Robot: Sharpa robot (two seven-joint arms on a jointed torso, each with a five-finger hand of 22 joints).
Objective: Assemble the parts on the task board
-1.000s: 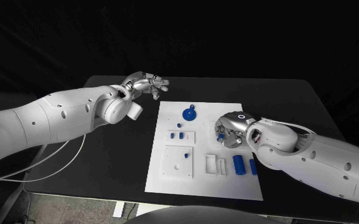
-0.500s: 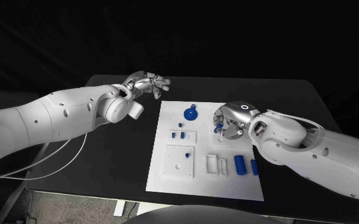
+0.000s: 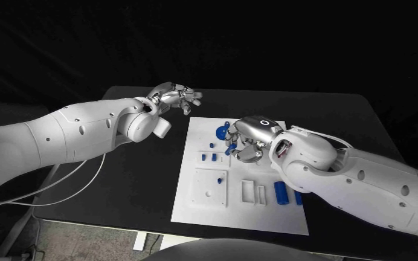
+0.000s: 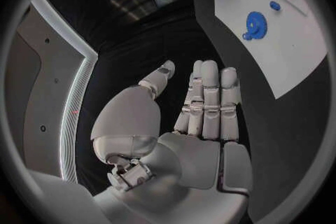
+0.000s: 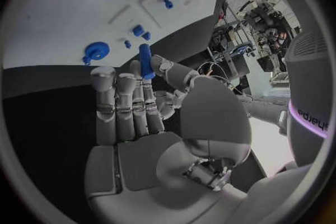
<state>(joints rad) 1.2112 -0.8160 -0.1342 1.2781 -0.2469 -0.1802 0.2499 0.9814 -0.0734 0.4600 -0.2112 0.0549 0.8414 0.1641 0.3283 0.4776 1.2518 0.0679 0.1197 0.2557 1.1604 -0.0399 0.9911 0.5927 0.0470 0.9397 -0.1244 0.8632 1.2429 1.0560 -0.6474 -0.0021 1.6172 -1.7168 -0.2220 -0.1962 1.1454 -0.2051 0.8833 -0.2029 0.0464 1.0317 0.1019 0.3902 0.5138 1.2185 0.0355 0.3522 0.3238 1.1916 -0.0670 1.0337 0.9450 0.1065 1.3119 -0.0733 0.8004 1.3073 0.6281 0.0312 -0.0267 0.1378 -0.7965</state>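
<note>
Left hand (image 3: 174, 98) sits over bare table (image 3: 139, 170), off the task board's (image 3: 261, 219) far-left corner side, holding nothing. Its fingers (image 4: 210, 95) are extended, side by side, thumb set apart; nothing between them. Board edge lies just beyond the fingertips in the left wrist view, not touching.

Task board is a white plate mid-table. On it, nearest the left hand's fingers: blue gear (image 3: 221, 132) with a small knob, lying flat at the board's far end. Next to it, toward the robot, two small blue pegs (image 3: 208, 157) stand in a raised white block; another small peg (image 3: 218, 180) stands in a second block closer to the robot. Two white slotted holders (image 3: 254, 191) lie beside that block.

Right hand (image 3: 248, 143) hovers above the board, just beside the gear. Its fingers (image 5: 119, 106) pinch a blue cylinder (image 5: 145, 61) between thumb and fingertips, clear of the board surface; cylinder stands roughly upright along the fingers in the right wrist view. Other fingers straight, close together.

Under the right forearm, two more blue cylinders (image 3: 280, 192) lie flat on the board, partly hidden by the arm.
</note>
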